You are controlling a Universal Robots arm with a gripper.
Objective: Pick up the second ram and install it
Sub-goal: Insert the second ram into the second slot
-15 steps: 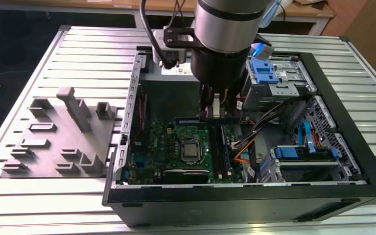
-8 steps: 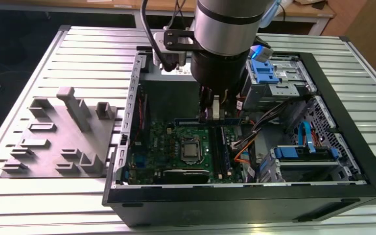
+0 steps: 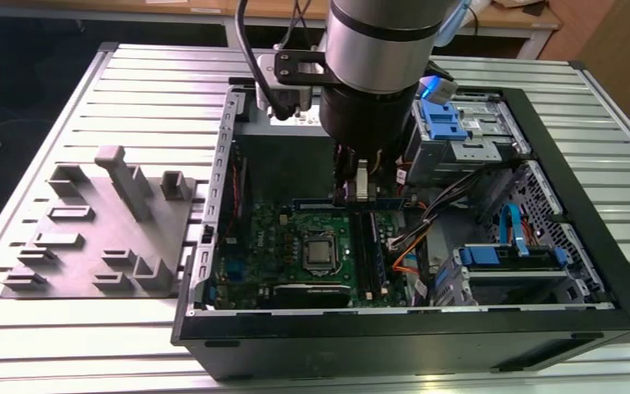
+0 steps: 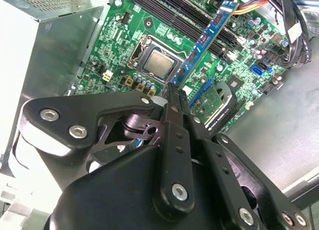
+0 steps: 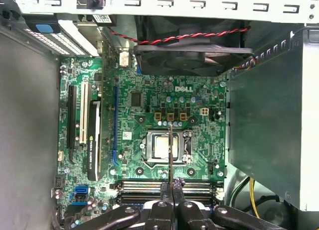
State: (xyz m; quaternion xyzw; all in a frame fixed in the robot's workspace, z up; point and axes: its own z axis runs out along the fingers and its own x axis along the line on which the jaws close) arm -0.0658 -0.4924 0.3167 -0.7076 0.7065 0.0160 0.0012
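Pinching the second ram (image 4: 205, 37), hand (image 4: 172, 90) above the memory slots (image 5: 139, 186).

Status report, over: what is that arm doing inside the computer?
Pincer shut on second ram. It hangs above motherboard, not yet slotted. Nothing seen blocking.

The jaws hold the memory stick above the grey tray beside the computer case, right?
No. In the exterior view the gripper is inside the computer case, above the motherboard, not over the grey tray; its jaws do hold the memory stick.
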